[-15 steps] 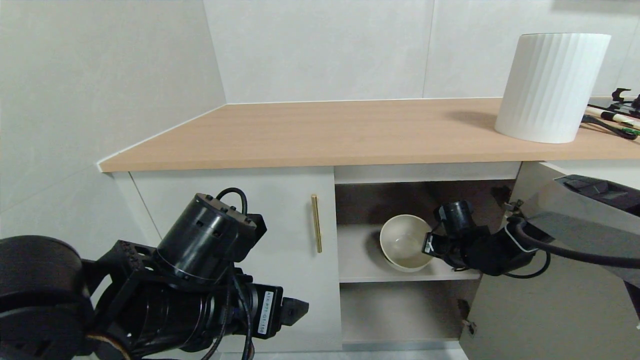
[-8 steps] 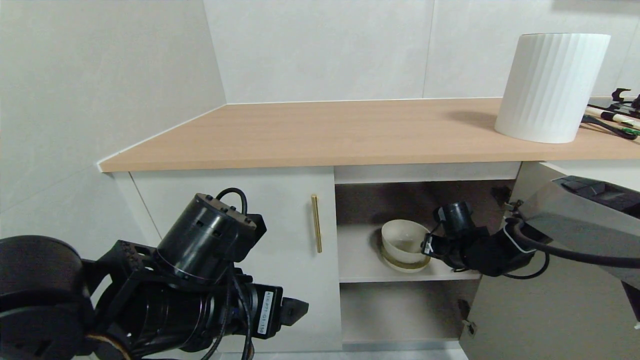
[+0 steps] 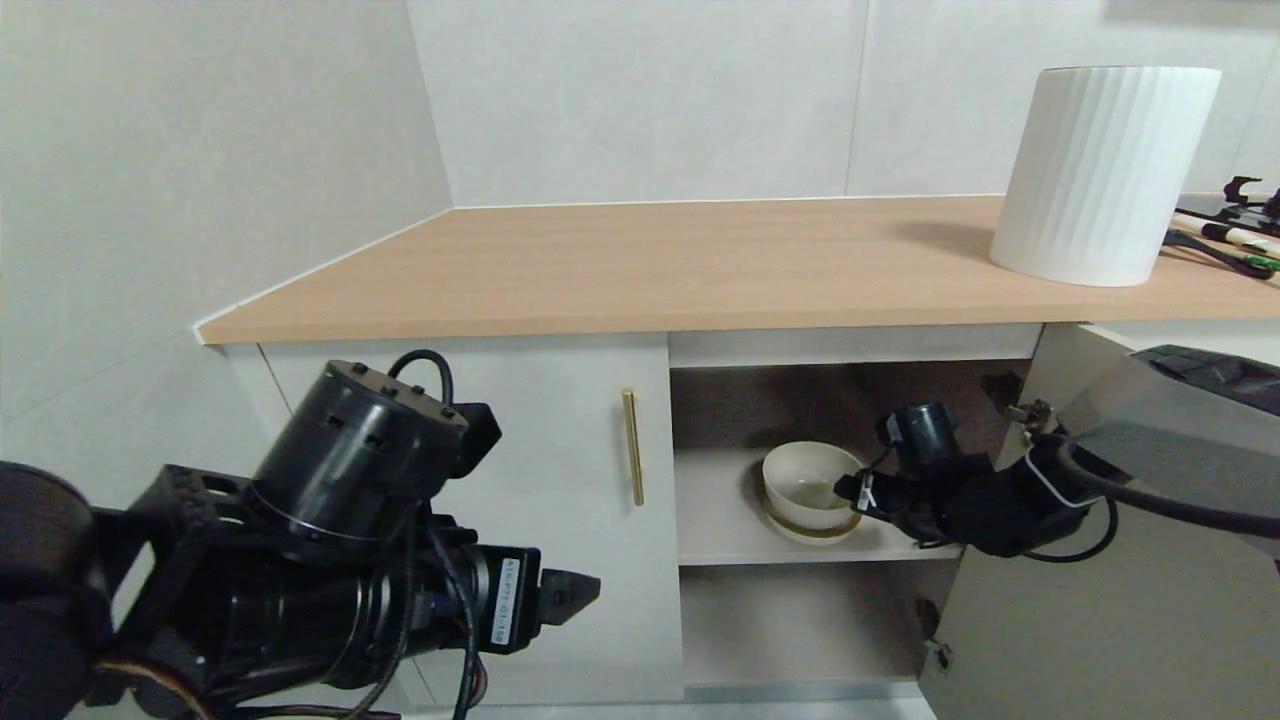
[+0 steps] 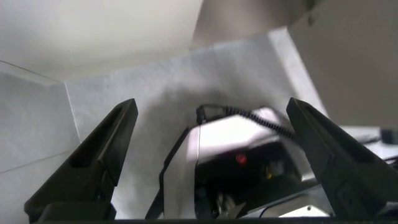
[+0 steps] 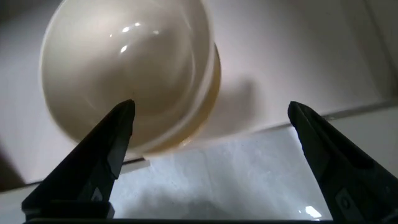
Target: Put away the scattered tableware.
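Cream bowl point(image 3: 806, 485) stacked on another dish point(image 3: 812, 529) on shelf point(image 3: 715, 520), right gripper point(image 3: 852, 492) just beside it, jaws wide and empty, left gripper point(image 3: 568, 597) spread wide

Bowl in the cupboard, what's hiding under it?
The cream bowl sits on a second dish; just its yellowish rim peeks out. That dish rests on the shelf. Its inside is covered.

Soft, even light falls on the counter point(image 3: 650, 260); the cupboard point(image 3: 800, 400) is dim inside. Small glare spots sit on the bowl point(image 5: 127, 74).
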`<state>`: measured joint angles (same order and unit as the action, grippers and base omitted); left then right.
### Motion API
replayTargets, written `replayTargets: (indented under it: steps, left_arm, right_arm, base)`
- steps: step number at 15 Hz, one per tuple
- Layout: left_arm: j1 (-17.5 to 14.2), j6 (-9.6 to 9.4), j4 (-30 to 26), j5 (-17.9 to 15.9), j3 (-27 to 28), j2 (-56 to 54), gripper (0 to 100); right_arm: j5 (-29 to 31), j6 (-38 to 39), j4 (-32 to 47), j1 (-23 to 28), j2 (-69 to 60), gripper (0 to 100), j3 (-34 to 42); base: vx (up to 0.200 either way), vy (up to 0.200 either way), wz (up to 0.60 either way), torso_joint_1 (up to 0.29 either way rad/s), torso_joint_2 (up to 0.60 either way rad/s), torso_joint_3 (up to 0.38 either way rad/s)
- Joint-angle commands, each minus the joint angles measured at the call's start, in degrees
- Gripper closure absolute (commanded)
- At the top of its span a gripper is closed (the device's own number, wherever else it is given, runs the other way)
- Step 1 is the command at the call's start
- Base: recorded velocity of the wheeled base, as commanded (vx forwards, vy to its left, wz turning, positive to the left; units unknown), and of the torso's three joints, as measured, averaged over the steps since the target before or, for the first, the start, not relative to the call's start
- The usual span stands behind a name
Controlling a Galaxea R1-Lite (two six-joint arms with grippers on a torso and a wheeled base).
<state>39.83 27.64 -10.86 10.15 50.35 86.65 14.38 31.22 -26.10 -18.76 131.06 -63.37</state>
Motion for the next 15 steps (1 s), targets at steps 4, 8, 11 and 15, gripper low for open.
replayTargets:
  steps: [4,8,11,15]
  left_arm:
    - [-2.3,-0.3,0.1,0.0,-2.0,-11.9,0]
    - [-3.0,-3.55,0.8,-2.9,-6.2,-16.7,0]
    - [-8.6,-3.38,14.3,-3.5,-9.8,-16.8,0]
    - [-8.7,-3.82,12.9,-4.1,-11.0,-15.0,0]
  right_arm:
    - [-0.8,-1.4,3.8,-5.8,-17.8,0,12.7]
    - [-6.3,-6.1,5.5,-5.7,-32.8,0,23.5]
    - [-11.0,-8.3,12.7,-5.7,-42.8,0,25.2]
    - [-11.2,-8.3,14.9,-5.9,-44.2,0,26.8]
  base:
    - [0.0,0.0,0.0,0.0,0.0,0.0]
    - [0.0,0.0,0.0,0.0,0.0,0.0]
    - [0.0,0.0,0.0,0.0,0.0,0.0]
    - [0.0,0.0,0.0,0.0,0.0,0.0]
